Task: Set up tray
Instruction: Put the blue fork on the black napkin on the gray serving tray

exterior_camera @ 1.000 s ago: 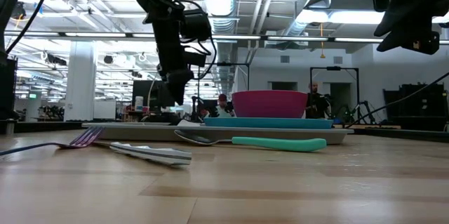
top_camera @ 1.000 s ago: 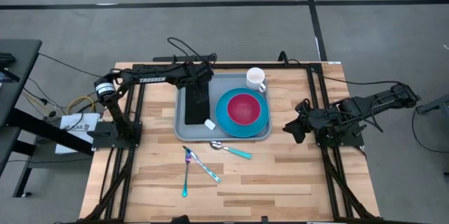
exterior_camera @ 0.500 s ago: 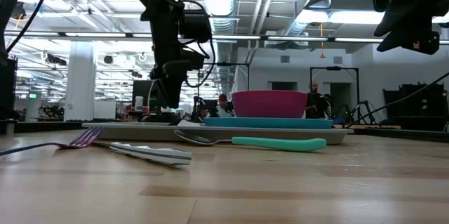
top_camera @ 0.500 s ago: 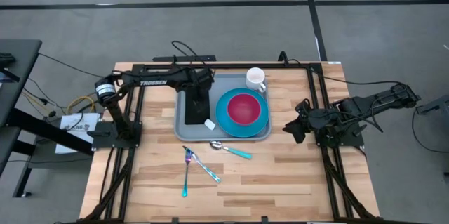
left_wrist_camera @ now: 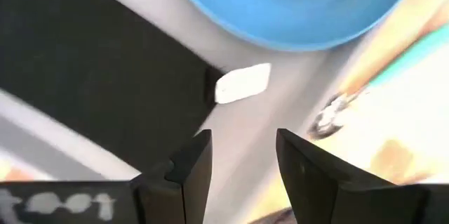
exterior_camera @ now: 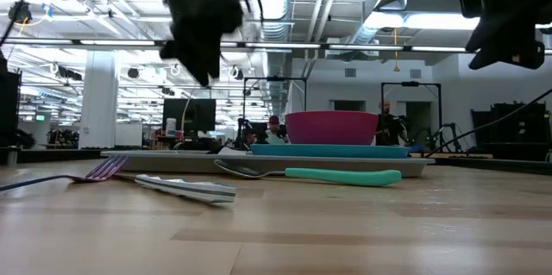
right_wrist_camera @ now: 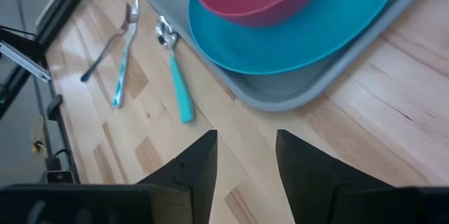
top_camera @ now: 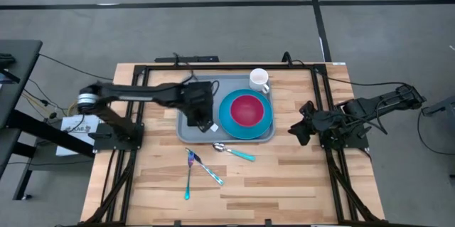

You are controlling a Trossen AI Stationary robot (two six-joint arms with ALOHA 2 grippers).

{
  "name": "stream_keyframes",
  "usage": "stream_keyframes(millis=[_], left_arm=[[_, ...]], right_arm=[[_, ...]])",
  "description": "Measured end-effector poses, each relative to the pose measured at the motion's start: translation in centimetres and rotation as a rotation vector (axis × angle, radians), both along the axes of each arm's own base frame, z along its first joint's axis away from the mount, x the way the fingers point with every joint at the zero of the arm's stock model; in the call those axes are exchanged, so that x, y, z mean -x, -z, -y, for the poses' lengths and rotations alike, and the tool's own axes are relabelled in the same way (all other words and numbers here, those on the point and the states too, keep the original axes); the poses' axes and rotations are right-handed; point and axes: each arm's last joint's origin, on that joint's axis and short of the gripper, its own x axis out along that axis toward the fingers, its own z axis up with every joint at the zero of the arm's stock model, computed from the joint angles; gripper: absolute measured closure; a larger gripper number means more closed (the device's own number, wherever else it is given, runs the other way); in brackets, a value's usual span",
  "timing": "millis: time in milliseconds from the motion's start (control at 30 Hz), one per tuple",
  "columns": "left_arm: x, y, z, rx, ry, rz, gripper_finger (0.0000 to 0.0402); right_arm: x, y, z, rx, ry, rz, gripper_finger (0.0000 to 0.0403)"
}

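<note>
- Tray (top_camera: 186, 130) sits on the table (top_camera: 284, 177) beneath the left pincer (top_camera: 201, 118), carrying a black napkin (left_wrist_camera: 91, 90) and a blue plate (top_camera: 264, 124).
- Left pincer hovers open, empty, above the napkin.
- Right pincer (top_camera: 298, 132) waits open, well apart from the tray.

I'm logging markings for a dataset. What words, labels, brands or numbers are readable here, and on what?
No text can be read with certainty.
White lettering behind the left end effector: too blurred to read.
Print on the white sheet beside the table: too small.
White tag by the black napkin: no text visible.
</note>
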Motion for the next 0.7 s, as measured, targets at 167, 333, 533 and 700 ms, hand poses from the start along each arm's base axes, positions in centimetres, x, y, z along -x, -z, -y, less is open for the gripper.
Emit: stream_keyframes(millis=[167, 333, 533, 700], left_arm=[[3.0, -4.1, 4.0, -0.024, -0.162, 0.181, 0.0256], [6.1, -4.0, 7.0, 0.074, -0.354, 0.228, 0.0256], [7.0, -1.2, 9.7, 0.168, -0.458, 0.097, 0.0256], [6.5, 0.0, 11.4, 0.179, -0.483, 0.068, 0.0256]], right_arm=[[0.3, 0.3, 0.0, 0.014, -0.011, -0.040, 0.0265], [0.5, 0.4, -0.2, 0.009, -0.035, -0.059, 0.0265], [0.7, 0.8, 0.1, -0.012, 0.035, -0.124, 0.0265], [0.5, 1.4, 0.4, 0.037, 0.052, -0.190, 0.0265]])
